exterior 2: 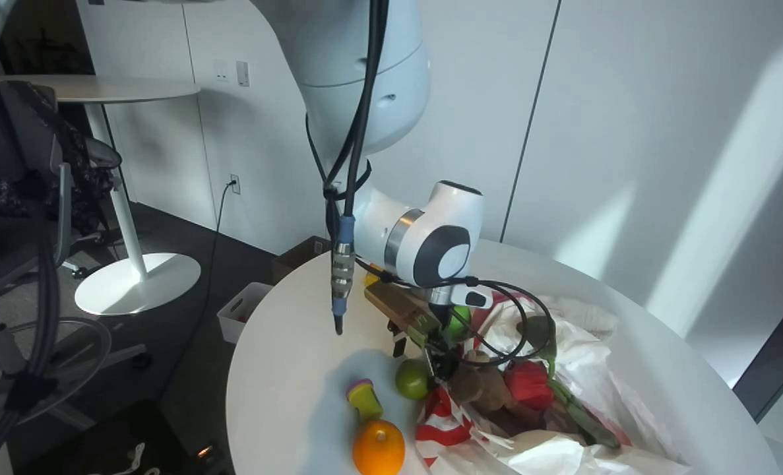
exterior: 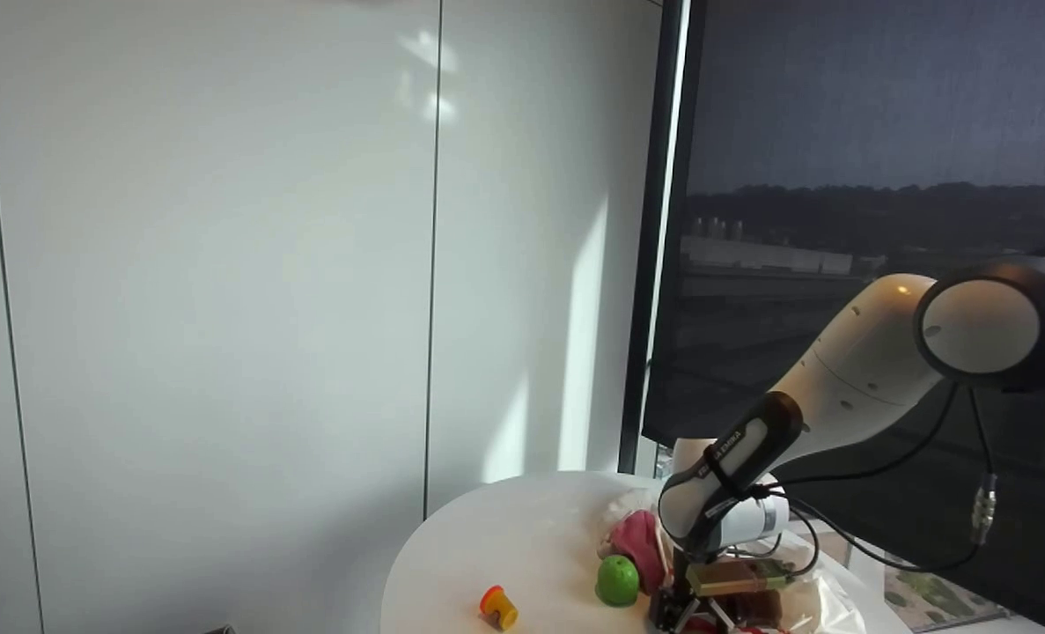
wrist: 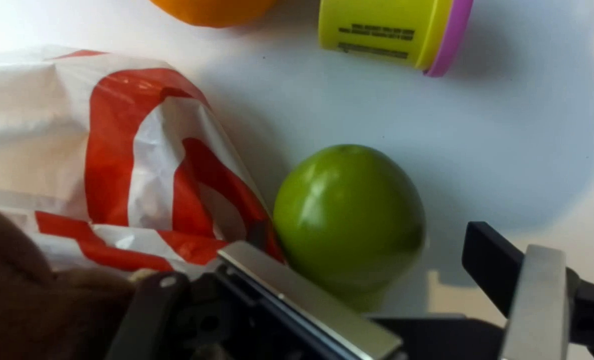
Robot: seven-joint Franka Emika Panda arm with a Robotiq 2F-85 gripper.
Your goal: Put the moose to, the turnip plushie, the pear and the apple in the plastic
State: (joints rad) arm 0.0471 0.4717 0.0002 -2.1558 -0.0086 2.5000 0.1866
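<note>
The green pear (wrist: 349,215) lies on the table beside the bag and also shows in an exterior view (exterior 2: 412,379). My gripper (wrist: 369,245) is open around it: one finger is close to its bag side, the other stands apart. The green apple (exterior: 617,581) lies on the far side of the gripper, partly hidden in an exterior view (exterior 2: 459,323). The plastic bag (exterior 2: 530,455) is whitish with red print. The brown moose toy (exterior 2: 487,389) lies on it or in its mouth. A red plush (exterior 2: 528,384) with green parts, perhaps the turnip plushie, lies beside the moose.
An orange (exterior 2: 378,448) and a yellow tub with a purple lid (exterior 2: 365,399) stand near the pear. A yellow tub with a red lid (exterior: 498,608) lies farther off on the round white table (exterior: 452,546). Cables hang from the arm over the bag.
</note>
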